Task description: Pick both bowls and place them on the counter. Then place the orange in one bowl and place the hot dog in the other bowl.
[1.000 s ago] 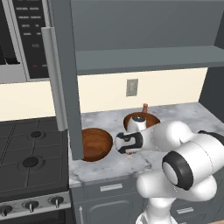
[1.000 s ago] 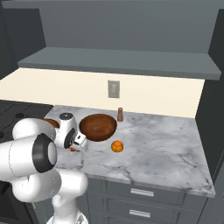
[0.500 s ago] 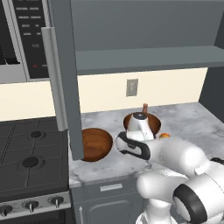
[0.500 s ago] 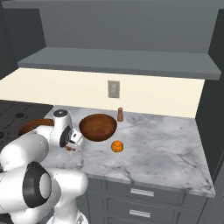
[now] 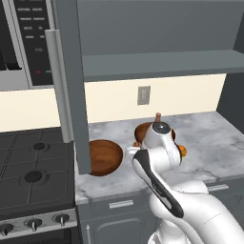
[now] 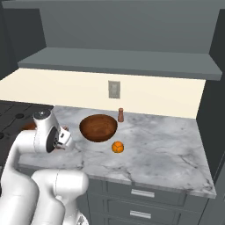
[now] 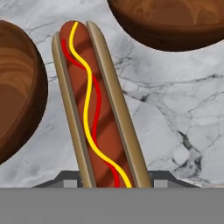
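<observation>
The marble counter (image 6: 167, 149) spans the lower half of the right base view, with one bowl (image 6: 98, 127) at its centre and the other bowl (image 5: 102, 156) left of centre in the left base view. The orange (image 6: 117, 147) sits just below the central bowl. In the hand view the hot dog (image 7: 96, 109) runs up the middle between both bowls, its near end clamped between the jaws of the gripper (image 7: 114, 180).

The hot dog (image 7: 94, 109) is held in the gripper between the bowls (image 7: 17, 87) (image 7: 170, 22).
</observation>
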You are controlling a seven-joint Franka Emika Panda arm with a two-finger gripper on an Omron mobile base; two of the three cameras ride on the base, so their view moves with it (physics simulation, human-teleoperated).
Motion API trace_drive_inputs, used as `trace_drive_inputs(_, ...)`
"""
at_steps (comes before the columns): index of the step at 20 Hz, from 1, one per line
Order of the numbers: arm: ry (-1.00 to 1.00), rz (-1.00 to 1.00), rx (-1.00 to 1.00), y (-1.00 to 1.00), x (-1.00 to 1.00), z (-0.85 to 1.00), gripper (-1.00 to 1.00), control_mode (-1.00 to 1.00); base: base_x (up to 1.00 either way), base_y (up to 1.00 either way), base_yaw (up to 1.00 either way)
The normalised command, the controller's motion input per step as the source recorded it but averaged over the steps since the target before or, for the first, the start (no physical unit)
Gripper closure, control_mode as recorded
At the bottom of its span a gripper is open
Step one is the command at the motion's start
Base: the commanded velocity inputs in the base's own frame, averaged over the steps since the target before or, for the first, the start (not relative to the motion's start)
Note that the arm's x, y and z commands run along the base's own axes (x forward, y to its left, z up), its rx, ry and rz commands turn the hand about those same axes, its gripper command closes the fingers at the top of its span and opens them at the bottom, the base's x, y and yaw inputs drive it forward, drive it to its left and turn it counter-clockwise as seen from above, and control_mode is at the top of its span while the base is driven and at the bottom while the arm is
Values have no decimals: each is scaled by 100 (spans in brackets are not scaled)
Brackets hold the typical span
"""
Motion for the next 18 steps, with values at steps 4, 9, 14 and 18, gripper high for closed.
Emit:
trace_drive_inputs(4,-10,0,0,18,-37,60,100,-100,0,0,0)
trace_drive_inputs(9,-5,3,1,20,-7,61,100,-100,0,0,0)
trace_drive_inputs(14,0,6,3,28,0,57,100,-100,0,0,0)
trace_drive_inputs(18,2,3,7,35,0,17,100,-100,0,0,0)
